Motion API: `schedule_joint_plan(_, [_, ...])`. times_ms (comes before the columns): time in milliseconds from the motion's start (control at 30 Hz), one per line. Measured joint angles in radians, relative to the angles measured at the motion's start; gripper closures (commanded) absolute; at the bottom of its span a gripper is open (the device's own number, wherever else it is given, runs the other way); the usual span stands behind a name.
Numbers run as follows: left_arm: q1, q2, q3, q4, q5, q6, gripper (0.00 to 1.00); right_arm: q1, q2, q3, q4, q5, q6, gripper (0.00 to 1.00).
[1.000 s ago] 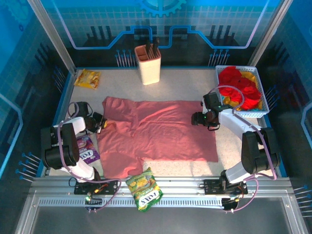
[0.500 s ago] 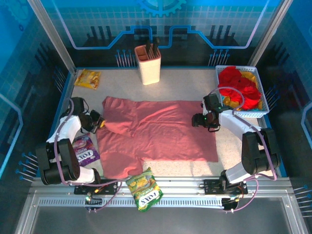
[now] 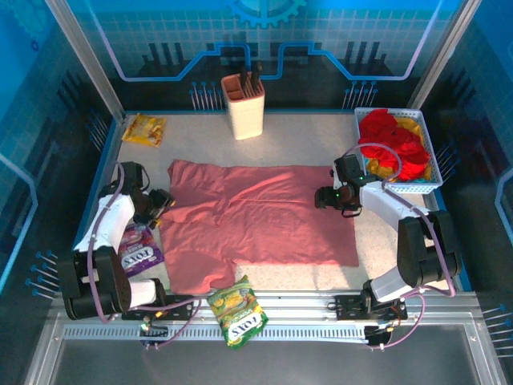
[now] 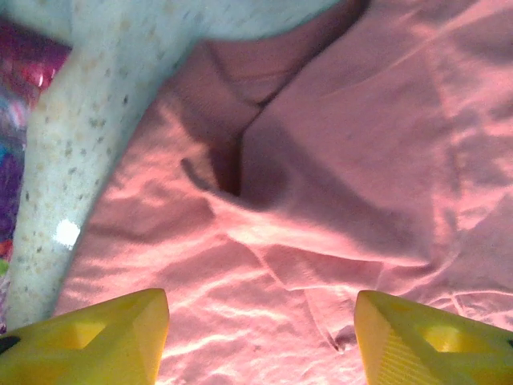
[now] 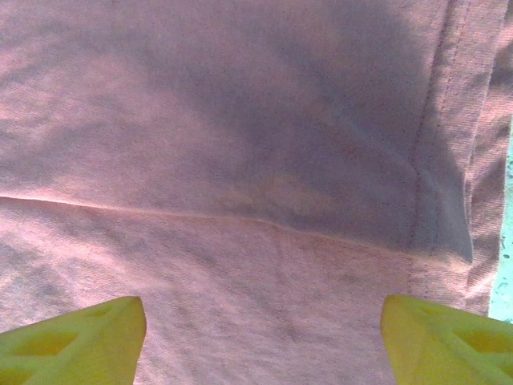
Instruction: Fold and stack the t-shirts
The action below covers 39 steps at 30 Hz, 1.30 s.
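The salmon-pink t-shirt [image 3: 272, 216] lies spread across the middle of the table [image 3: 304, 136]; thin, light and limp, it is probably best pinched at a hem or sleeve edge. The left end effector [image 3: 164, 200] sits at its frame-left edge and the right end effector [image 3: 325, 196] over its frame-right hem, both with jaws apart, holding nothing, cloth beneath.

White arms [image 3: 111, 218] carry black joints [image 3: 417, 249], lilac cables [image 3: 375, 143], yellow tool fingers [image 4: 96, 337].
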Motion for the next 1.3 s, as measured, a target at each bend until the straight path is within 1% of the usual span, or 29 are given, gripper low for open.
schedule_joint_plan(67, [-0.044,0.017,0.054,-0.006,-0.038,0.018,0.39,0.002,0.007,0.02,-0.01,0.006,0.008,0.18])
schedule_joint_plan(167, [-0.148,0.086,0.159,0.004,-0.104,0.055,0.39,0.02,0.046,0.09,-0.02,0.028,0.024,0.17])
schedule_joint_plan(233, [-0.222,0.148,0.221,0.031,-0.14,0.082,0.39,0.035,0.087,0.143,-0.021,0.043,0.036,0.17])
schedule_joint_plan(333, [-0.282,0.263,0.304,0.062,-0.164,0.109,0.39,0.056,0.163,0.206,-0.022,0.06,0.058,0.17])
schedule_joint_plan(533, [-0.285,0.584,0.525,0.033,-0.204,0.136,0.41,0.063,0.312,0.315,-0.061,0.082,0.1,0.18])
schedule_joint_plan(633, [-0.285,0.71,0.62,-0.013,-0.214,0.156,0.42,0.063,0.379,0.384,-0.094,0.089,0.107,0.18])
schedule_joint_plan(733, [-0.285,0.802,0.703,-0.06,-0.216,0.163,0.42,0.063,0.447,0.459,-0.121,0.097,0.108,0.19])
schedule_joint_plan(900, [-0.282,0.929,0.869,-0.172,-0.22,0.19,0.43,0.058,0.546,0.579,-0.17,0.096,0.107,0.21])
schedule_joint_plan(1033, [-0.266,1.005,0.999,-0.247,-0.215,0.212,0.43,0.027,0.61,0.672,-0.206,0.089,0.104,0.23])
schedule_joint_plan(1167, [-0.236,1.041,1.061,-0.283,-0.188,0.212,0.44,-0.014,0.653,0.74,-0.227,0.074,0.103,0.23])
schedule_joint_plan(1300, [-0.216,1.067,1.109,-0.303,-0.154,0.209,0.46,-0.03,0.716,0.843,-0.257,0.073,0.103,0.23])
